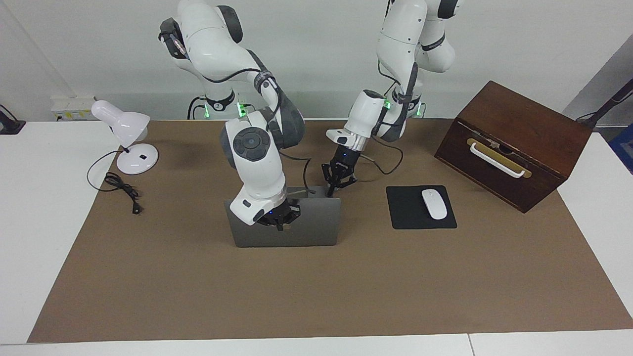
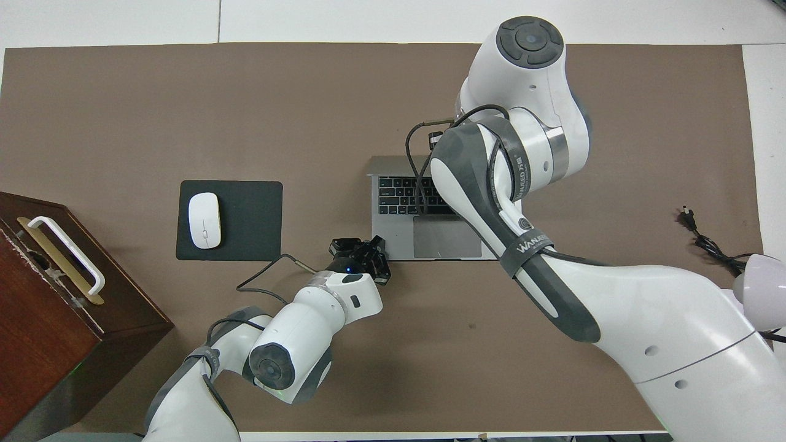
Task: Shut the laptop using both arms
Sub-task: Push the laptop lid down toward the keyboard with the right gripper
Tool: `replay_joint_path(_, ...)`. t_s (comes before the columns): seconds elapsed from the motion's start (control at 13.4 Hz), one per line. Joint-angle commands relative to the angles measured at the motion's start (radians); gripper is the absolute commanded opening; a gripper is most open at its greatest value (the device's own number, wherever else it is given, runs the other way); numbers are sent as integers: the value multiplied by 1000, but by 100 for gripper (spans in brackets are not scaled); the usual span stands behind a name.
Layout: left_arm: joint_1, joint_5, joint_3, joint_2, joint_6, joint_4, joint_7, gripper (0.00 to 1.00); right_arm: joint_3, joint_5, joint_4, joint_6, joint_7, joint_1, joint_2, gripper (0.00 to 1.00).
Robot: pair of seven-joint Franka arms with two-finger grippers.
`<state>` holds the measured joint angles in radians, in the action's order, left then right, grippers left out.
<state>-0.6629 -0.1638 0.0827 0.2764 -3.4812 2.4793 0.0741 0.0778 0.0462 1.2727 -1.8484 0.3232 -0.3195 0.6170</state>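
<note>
The silver-grey laptop [image 1: 316, 225] stands open in the middle of the brown mat, with its lid upright and its keys [image 2: 399, 193] toward the robots. My right arm reaches over the lid from above. My right gripper [image 1: 279, 217] hangs against the upper part of the lid's outer face, and I cannot tell whether it touches. It is hidden under the arm in the overhead view. My left gripper [image 1: 339, 181] is shut and empty, low by the laptop base's corner nearest the robots, toward the left arm's end; it also shows in the overhead view [image 2: 362, 252].
A black mouse pad [image 1: 408, 217] with a white mouse [image 1: 434, 203] lies beside the laptop, toward the left arm's end. A brown wooden box [image 1: 514, 143] with a white handle stands past it. A white desk lamp [image 1: 126, 131] and its cord [image 1: 123, 190] are toward the right arm's end.
</note>
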Motion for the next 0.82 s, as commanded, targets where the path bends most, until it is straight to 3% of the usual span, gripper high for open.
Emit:
replay_joint_path(0.0, -20, -6, -18, 37, -22, -10, 22, 0, 14, 32, 68, 0, 31, 5, -30, 0)
replay_joint_path(0.37, -20, -6, -18, 41, -22, -10, 22, 0, 13, 29, 163, -87, 40, 5, -28, 0)
replay_joint_path(0.75, -20, -8, -18, 44, -22, -8, 30, 0, 13, 27, 186, -123, 39, 8, -25, 0)
